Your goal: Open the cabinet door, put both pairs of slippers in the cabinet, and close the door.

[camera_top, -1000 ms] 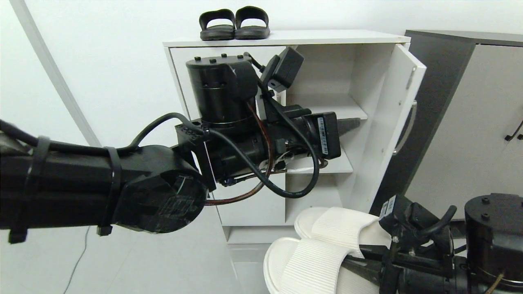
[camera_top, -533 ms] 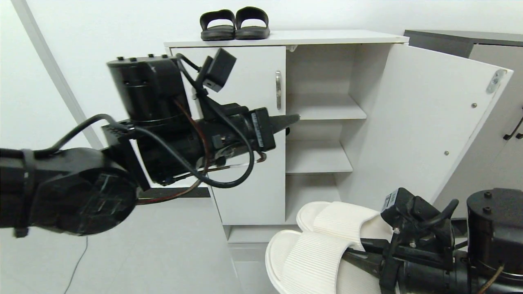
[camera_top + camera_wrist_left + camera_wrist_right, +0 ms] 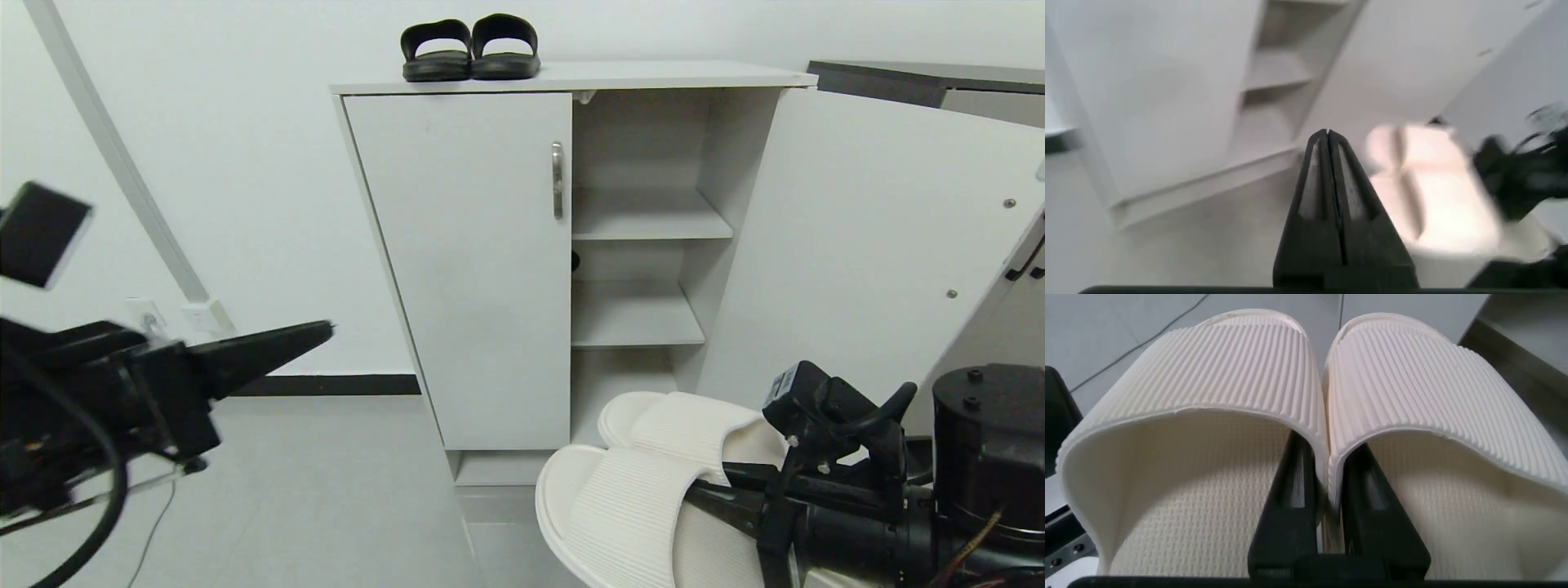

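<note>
Right gripper (image 3: 1327, 490) inside both white slippers (image 3: 1241, 384)

Head view faces cabinet (image 3: 465, 269); wrist views close (left seemingly shares cabinet).

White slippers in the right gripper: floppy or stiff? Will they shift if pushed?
Likely light and semi-stiff: the white slippers jut out from the right gripper without sagging, straps arched. Pinched only by the inner strap edges, they may pivot or splay when pushed against a shelf. The ribbed surface probably gives decent grip.
</note>
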Motion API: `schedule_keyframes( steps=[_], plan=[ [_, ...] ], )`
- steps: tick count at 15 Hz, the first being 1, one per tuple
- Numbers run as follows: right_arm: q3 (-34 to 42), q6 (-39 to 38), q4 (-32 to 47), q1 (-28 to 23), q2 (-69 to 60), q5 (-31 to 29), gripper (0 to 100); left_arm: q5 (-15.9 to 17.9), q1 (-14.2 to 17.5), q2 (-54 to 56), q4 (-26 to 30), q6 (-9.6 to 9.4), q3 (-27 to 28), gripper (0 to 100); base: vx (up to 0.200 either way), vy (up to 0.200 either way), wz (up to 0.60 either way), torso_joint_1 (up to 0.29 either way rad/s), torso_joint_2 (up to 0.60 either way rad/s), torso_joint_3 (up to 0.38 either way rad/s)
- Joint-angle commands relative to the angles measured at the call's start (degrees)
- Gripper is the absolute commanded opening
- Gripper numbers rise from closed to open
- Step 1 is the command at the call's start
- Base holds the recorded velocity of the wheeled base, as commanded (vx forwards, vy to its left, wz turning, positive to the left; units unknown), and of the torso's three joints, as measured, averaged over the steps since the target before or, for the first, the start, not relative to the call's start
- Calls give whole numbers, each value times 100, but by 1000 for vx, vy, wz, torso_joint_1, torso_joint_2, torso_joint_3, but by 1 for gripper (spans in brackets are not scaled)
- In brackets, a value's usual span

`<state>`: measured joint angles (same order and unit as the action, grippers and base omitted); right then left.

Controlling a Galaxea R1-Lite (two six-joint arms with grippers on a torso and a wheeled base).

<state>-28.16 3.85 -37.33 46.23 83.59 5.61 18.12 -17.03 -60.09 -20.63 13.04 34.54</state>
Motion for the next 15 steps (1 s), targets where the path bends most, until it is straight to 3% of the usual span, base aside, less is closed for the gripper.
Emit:
schedule_keyframes(
  steps=[1,4,6,7,8,9,10,11,15],
  plan=[
    [4,1,-3,-17,52,2,0,-669,657,1772,1078,-338,-685,0,0,0,0,0,0,0],
    [4,-7,-11,-26,70,2,0,-1891,868,2713,1061,-399,-1546,0,0,0,0,0,0,0],
    [-5,-7,-11,-35,78,2,0,-2726,886,3223,1069,-549,-2206,0,0,0,0,0,0,0],
    [-5,-7,-11,-35,78,2,0,-2805,886,3258,1069,-566,-2258,0,0,0,0,0,0,0],
    [-40,-7,-11,-35,122,2,0,-3209,974,3697,1061,-751,-2794,0,0,0,0,0,0,0],
    [-58,-7,-11,-35,140,2,0,-3209,1316,3855,1061,-768,-2961,0,0,0,0,0,0,0],
    [-58,-7,-11,-35,184,2,0,-3200,1835,4093,1061,-883,-3164,0,0,0,0,0,0,0],
    [-58,-7,-11,-35,201,2,0,-3165,2142,4409,1061,-1014,-3322,0,0,0,0,0,0,0],
    [-67,1,-11,-26,245,11,0,-2734,2178,5525,1948,-1120,-3436,0,0,0,0,0,0,0]
  ],
)
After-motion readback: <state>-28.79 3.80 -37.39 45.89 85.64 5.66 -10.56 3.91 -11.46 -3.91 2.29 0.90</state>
